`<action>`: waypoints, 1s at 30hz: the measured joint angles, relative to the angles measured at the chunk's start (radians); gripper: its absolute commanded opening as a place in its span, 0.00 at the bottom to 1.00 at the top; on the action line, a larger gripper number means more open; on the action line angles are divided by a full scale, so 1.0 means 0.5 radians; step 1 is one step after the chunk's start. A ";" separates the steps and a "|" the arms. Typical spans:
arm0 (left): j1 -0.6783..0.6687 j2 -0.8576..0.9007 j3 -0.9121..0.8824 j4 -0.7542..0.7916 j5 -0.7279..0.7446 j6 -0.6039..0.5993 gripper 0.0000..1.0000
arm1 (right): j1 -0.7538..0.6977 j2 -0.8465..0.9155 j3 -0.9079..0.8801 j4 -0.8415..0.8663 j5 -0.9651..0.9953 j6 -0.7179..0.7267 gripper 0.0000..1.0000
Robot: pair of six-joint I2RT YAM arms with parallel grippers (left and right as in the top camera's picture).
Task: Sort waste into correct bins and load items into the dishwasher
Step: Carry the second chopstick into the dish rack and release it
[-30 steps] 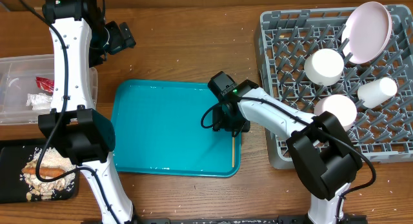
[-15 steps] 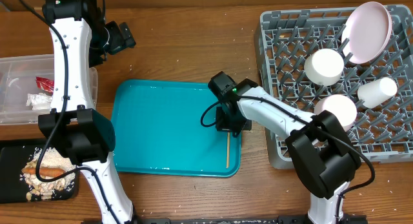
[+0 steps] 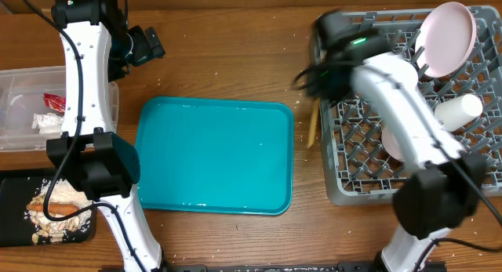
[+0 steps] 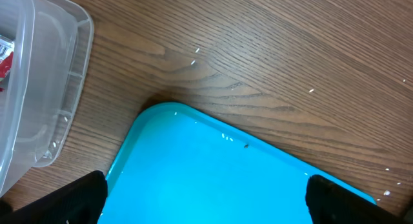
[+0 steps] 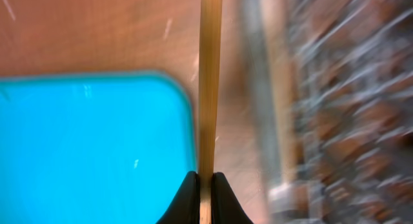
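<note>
A chopstick (image 5: 210, 88) is pinched in the clenched right gripper (image 5: 204, 185), between the tray (image 3: 212, 154) and the rack's (image 3: 337, 186) left edge. It should be kept level and lowered between pegs, clear of the plate (image 3: 449, 37). The left gripper (image 3: 145, 43) is released.

Seen from overhead, the right arm (image 3: 396, 99) is blurred, so the right gripper (image 3: 318, 76) is a dark smear and the chopstick (image 3: 311, 125) below it only a faint tan streak. The arm covers most of one bowl (image 3: 389, 140) in the rack (image 3: 471, 174). The clear tub (image 3: 20, 84) and black tray (image 3: 9, 190) run off the left edge. In its wrist view, the left gripper (image 4: 205, 204) shows only as two dark corners at the bottom. The right wrist view blurs the rack, and the chopstick runs out past the top edge.
</note>
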 measured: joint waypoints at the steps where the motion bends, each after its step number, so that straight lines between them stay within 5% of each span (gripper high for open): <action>1: 0.000 0.000 0.000 -0.001 0.000 0.000 1.00 | -0.082 -0.021 0.027 0.027 0.006 -0.080 0.04; 7: 0.000 0.000 0.000 -0.001 0.000 0.000 1.00 | -0.394 -0.043 0.059 0.183 0.017 -0.431 0.04; 19: 0.000 0.000 0.000 0.000 0.000 0.000 1.00 | -0.392 0.127 0.059 0.350 -0.070 -0.636 0.15; 21: 0.000 0.000 0.000 0.000 0.000 0.000 1.00 | -0.391 0.187 0.059 0.349 -0.094 -0.640 0.23; 25: 0.000 0.000 0.000 0.000 0.000 0.000 1.00 | -0.391 0.243 0.057 0.340 -0.138 -0.623 0.73; 30: 0.000 0.000 0.000 0.000 0.000 0.000 1.00 | -0.391 0.245 0.058 0.230 -0.159 -0.539 0.78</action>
